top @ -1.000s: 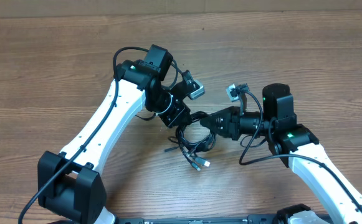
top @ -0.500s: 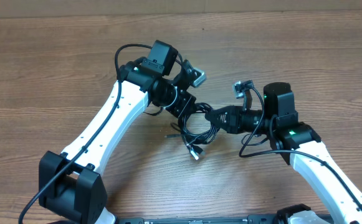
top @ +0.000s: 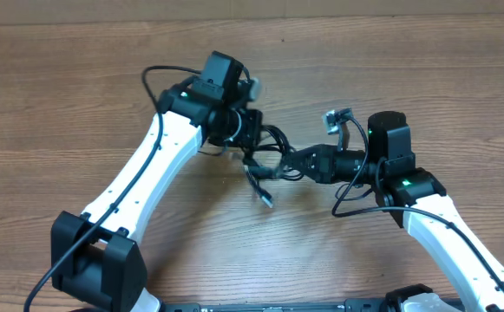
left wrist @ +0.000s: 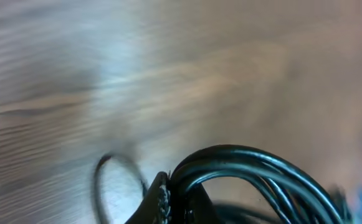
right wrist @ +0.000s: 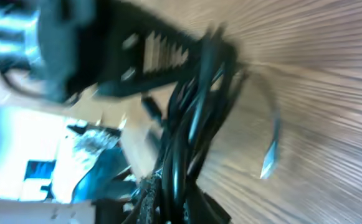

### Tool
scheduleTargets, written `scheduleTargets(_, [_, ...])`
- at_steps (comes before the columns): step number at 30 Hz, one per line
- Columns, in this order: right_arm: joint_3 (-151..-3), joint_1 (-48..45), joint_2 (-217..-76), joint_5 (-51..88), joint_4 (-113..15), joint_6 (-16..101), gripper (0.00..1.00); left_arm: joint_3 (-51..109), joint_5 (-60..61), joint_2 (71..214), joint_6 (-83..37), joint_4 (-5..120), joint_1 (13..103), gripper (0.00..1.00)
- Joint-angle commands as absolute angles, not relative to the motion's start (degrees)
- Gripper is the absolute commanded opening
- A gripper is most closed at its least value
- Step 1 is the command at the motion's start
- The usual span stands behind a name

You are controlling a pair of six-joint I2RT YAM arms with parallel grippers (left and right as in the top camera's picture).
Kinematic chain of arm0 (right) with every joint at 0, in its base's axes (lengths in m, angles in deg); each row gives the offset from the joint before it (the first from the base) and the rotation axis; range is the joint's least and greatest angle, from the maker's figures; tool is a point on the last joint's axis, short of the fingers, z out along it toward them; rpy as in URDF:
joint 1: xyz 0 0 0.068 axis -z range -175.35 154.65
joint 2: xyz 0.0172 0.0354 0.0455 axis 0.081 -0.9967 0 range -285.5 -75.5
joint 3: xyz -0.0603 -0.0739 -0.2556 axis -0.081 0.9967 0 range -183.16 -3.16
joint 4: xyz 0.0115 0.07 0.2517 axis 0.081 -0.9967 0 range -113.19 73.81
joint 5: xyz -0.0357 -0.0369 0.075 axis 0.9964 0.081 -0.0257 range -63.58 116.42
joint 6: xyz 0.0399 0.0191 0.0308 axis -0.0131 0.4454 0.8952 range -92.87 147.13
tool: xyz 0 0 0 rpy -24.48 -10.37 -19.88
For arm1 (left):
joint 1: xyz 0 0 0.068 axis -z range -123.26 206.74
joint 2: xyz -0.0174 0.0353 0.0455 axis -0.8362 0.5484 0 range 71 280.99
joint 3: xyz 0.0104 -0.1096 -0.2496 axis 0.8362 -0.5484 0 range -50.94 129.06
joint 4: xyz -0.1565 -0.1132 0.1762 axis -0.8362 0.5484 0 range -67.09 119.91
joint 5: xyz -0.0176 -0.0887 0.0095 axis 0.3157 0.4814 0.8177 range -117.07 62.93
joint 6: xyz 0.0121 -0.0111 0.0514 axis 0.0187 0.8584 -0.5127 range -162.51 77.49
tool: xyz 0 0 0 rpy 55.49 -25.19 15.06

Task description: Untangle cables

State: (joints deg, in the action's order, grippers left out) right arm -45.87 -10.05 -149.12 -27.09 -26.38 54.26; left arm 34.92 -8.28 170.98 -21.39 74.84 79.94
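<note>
**Wood-grain table [top: 78, 95], one tangle, two arms**

Above the table, the left gripper [top: 250, 143] and right gripper [top: 293, 163] each clamp the cables [top: 269, 166], a single bundle strung between them. Pulling apart could cinch the tangle tighter or let a strand slip free. Both wrist views show the strands bundled together; overhead shows one plug [top: 267, 201] dangling.

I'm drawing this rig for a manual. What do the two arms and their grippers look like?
Both the left arm and right arm have long white shells joined by black joint housings, with a black wire running along each. A small green light glows on each. The left gripper and right gripper are black.
</note>
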Motion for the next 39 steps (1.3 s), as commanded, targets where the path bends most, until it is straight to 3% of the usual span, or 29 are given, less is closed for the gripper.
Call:
scheduleTargets(1, [-44.76,-11.14,-148.16,-41.41,-25.86,54.35,0.04,36.54,-31.95,170.24,-10.35,72.82,75.14,0.04])
scheduleTargets(14, [-44.76,-10.99,-148.16,-39.90,-24.37,54.35,0.04,36.54,-43.06,170.24,2.00,77.24,67.88,0.04])
scheduleTargets(17, [-44.76,-10.99,-148.16,-36.49,-24.48,54.70,0.04,36.54,-40.87,170.24,6.39,79.67,65.13,0.04])
scheduleTargets(20, [-44.76,-10.99,-148.16,-31.33,-24.39,57.91,0.04,36.54,-31.91,170.24,2.15,79.27,63.40,0.04])
scheduleTargets(24, [-44.76,-11.06,-148.16,-27.05,-24.31,58.87,0.20,36.54,-13.31,170.24,-15.42,75.05,63.66,0.04])
scheduleTargets(27, [-44.76,-11.06,-148.18,-26.79,-23.85,61.85,0.35,36.54,-1.18,170.24,-21.71,73.87,64.71,0.04])
scheduleTargets(35, [-44.76,-11.17,-148.18,-19.20,-23.93,81.85,0.51,36.54,7.74,170.24,-16.62,72.63,65.52,0.04])
scheduleTargets(39, [-44.76,-12.72,-148.18,-11.97,-23.54,83.68,0.54,36.54,16.77,170.24,-23.92,70.20,65.85,0.04])
